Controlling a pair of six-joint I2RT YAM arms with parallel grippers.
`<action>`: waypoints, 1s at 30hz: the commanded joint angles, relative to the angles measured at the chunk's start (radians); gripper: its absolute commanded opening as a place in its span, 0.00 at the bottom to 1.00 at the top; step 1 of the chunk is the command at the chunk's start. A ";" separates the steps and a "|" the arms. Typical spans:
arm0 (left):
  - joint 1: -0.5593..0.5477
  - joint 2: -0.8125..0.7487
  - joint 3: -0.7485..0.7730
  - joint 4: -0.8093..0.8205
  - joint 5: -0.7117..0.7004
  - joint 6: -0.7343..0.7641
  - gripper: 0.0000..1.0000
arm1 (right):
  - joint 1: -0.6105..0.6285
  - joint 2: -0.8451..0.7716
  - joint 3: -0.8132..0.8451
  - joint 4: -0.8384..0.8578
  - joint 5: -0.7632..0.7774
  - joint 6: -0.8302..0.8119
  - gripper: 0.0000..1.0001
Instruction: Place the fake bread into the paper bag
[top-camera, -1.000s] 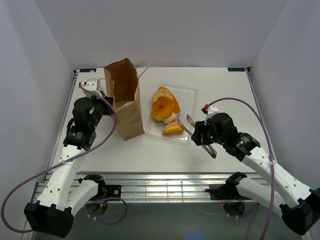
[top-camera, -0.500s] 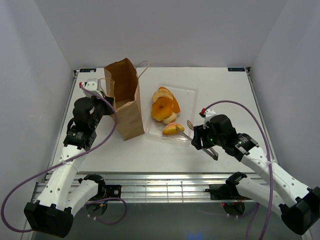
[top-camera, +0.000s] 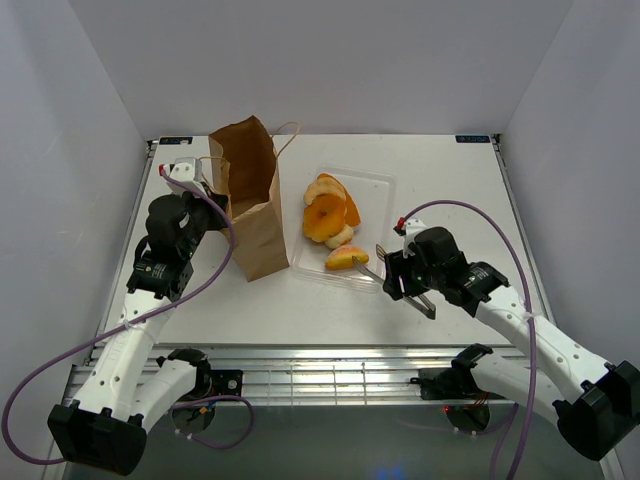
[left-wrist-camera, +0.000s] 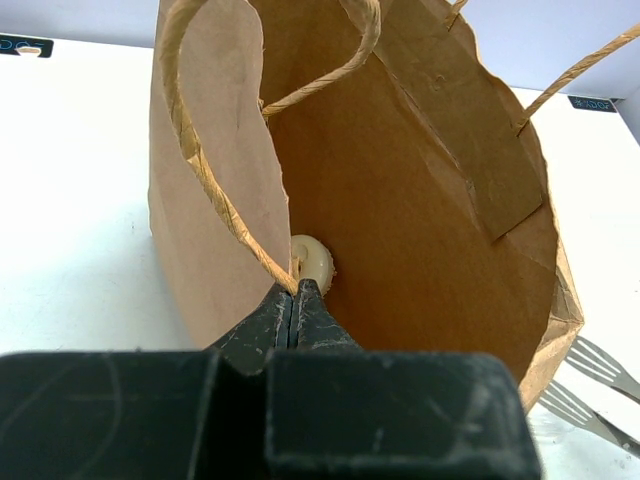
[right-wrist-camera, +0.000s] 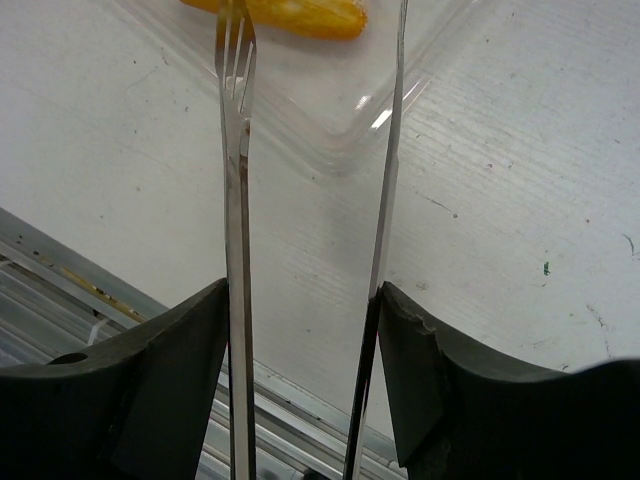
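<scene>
right gripper (right-wrist-camera: 305, 310) grasping tongs (right-wrist-camera: 237, 180), tips at fake bread (right-wrist-camera: 300, 14); left gripper (left-wrist-camera: 296, 300) clenched on paper bag (left-wrist-camera: 420, 220) rim.

The white table (top-camera: 450, 180) carries the paper bag (top-camera: 258, 232) and, beside it, a clear tray (top-camera: 376, 198).

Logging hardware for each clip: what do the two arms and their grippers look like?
The left arm and right arm have white links, black joint housings and a looping purple cable each. A small white block with a red spot sits at each wrist. The left gripper and right gripper have matte black fingers.
</scene>
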 joint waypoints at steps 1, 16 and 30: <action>-0.008 -0.001 0.004 -0.012 0.015 0.005 0.00 | -0.004 0.020 0.026 0.019 -0.010 -0.040 0.65; -0.011 0.005 0.008 -0.013 0.012 0.008 0.00 | -0.041 0.118 0.070 0.048 -0.061 -0.118 0.65; -0.011 0.008 0.008 -0.018 0.013 0.008 0.00 | -0.049 0.201 0.104 0.105 -0.107 -0.190 0.66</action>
